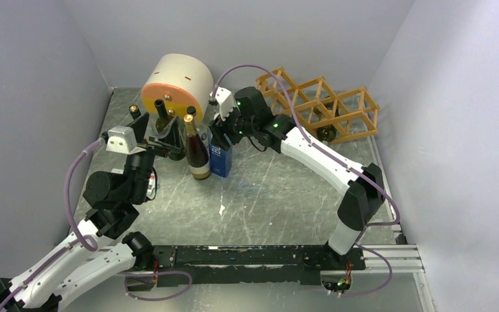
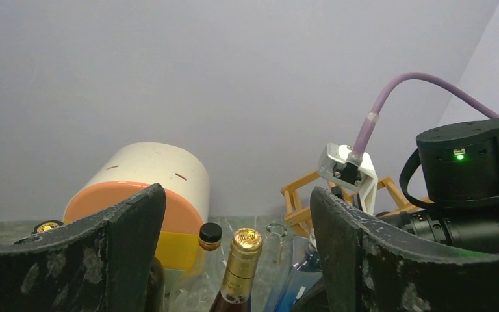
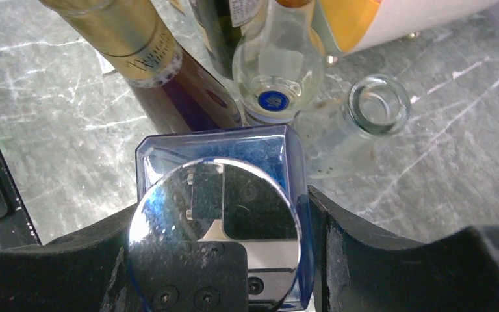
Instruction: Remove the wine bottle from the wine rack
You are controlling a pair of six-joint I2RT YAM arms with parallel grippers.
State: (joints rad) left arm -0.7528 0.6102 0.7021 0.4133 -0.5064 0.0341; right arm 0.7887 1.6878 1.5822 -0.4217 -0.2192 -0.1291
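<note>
right gripper [image 3: 224, 214] clamps the blue bottle [image 3: 234, 143]; left gripper [image 2: 234, 195] gapes wide.

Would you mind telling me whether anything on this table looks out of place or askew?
The large cream and orange cylinder lies on its side at the back, round orange face towards the bottles, as if tipped over. The wine rack sits skewed, angled to the back wall rather than square with it.

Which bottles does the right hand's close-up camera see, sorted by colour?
Blue bottle: 1
Clear bottles: 2
Dark bottles: 2
Total: 5
</note>
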